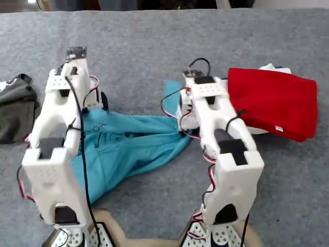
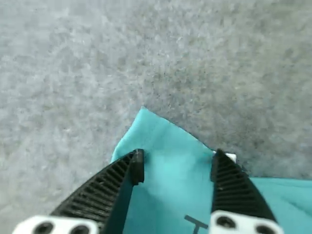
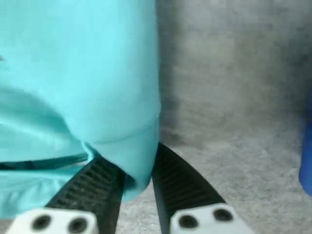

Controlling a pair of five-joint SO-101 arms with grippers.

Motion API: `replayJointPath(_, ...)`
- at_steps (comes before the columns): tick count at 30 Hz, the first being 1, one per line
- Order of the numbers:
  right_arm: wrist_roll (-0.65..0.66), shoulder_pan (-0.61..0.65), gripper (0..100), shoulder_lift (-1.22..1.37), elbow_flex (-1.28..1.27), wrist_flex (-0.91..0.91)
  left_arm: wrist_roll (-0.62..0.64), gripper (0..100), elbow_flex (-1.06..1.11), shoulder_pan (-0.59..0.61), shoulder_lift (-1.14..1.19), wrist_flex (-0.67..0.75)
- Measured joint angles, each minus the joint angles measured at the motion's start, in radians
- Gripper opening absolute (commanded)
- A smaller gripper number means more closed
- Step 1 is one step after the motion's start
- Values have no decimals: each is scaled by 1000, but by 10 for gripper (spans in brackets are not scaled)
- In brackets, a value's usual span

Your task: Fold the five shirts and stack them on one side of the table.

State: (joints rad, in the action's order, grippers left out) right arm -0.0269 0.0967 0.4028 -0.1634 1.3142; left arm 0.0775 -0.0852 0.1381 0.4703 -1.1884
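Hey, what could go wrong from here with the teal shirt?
The right hand pinches only an edge fold of the teal shirt; a pull may slip it free.
The left hand is open over a corner, so a one-sided pull could bunch the cloth.
The folded red shirt lies close beside the right arm; a swing could nudge it.

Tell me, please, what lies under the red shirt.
Beneath the red shirt, white cloth and a sliver of blue peek out. It covers the rest, so how many garments lie there cannot be told.
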Motion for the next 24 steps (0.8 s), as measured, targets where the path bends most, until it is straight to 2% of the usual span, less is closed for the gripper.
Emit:
replayJointPath(3,46,-49,13,-6,-21,-6,-8,25,-64,-3,69,-26)
replayJointPath(12,78,-77,13,-20,-29,-21,-6,28,-160,-11,129,-44)
replayJointPath(14,91,-77,14,-43,-35,-41,32,28,-187,-11,132,-71)
replayJointPath(20,107,-103,16,-219,-43,-55,80,28,-212,43,63,-123)
replayJointPath(24,135,-120,105,-315,-60,-55,80,28,-158,52,-5,-121)
